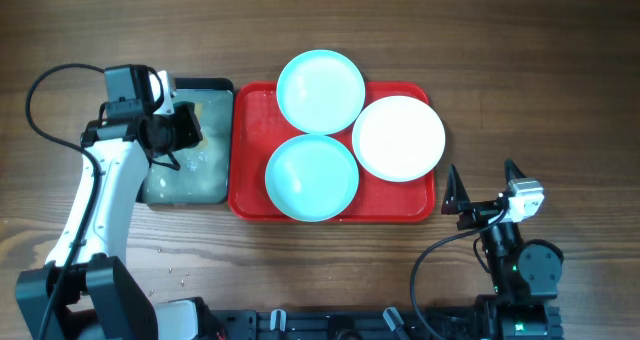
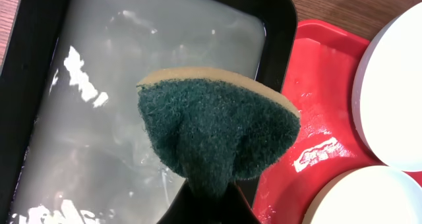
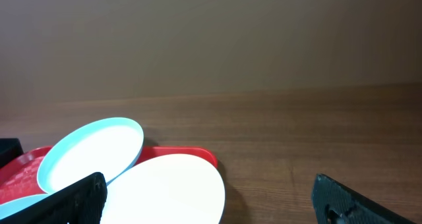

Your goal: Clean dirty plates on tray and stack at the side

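Three plates lie on the red tray (image 1: 248, 195): a cyan plate (image 1: 320, 90) at the back, a second cyan plate (image 1: 311, 177) at the front and a white plate (image 1: 398, 138) on the right, overhanging the rim. My left gripper (image 1: 183, 130) hangs over the black tray (image 1: 215, 84), left of the red tray. In the left wrist view it (image 2: 211, 199) is shut on a green-and-yellow sponge (image 2: 217, 132). My right gripper (image 1: 485, 182) stands open above the table, right of the tray's front corner. The right wrist view shows the white plate (image 3: 165, 188) and the back cyan plate (image 3: 92, 151) ahead of it.
The black tray holds cloudy water (image 2: 145, 79). Small water drops (image 1: 172, 271) dot the table in front of the black tray. Cables run from both arms along the table's front.
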`<state>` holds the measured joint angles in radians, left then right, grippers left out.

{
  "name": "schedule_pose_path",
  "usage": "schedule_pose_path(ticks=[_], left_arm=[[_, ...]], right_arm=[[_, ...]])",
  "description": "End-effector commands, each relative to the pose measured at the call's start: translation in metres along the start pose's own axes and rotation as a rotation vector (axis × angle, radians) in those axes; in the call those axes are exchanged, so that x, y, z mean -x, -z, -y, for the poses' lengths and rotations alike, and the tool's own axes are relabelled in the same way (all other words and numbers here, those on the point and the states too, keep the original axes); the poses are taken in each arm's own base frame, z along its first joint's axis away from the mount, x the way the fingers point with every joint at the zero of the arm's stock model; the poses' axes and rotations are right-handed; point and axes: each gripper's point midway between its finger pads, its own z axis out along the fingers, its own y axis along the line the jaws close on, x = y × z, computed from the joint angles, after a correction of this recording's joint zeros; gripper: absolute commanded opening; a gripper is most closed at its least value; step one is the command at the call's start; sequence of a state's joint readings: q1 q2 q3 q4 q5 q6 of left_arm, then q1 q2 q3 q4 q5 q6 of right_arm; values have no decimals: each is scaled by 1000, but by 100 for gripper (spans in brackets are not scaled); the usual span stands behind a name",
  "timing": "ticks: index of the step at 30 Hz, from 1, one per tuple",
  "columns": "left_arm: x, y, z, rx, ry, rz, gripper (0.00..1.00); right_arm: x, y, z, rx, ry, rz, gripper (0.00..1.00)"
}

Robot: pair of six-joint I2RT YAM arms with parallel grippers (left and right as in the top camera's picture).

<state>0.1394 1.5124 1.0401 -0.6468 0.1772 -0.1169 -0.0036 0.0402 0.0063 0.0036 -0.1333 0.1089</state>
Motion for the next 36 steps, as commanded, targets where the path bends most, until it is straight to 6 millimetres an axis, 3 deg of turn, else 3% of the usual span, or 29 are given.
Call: schedule_pose_path(ticks=[1,25,36], left_arm=[[5,7,-1,7,-8,27,4],[4,6,-1,7,-26,25,4],[-10,7,-3,16,-31,-30,4]], right_arm=[[2,0,2,-11,-9,8,100],[2,0,2,-11,-9,8,100],[2,0,2,-11,-9,8,100]])
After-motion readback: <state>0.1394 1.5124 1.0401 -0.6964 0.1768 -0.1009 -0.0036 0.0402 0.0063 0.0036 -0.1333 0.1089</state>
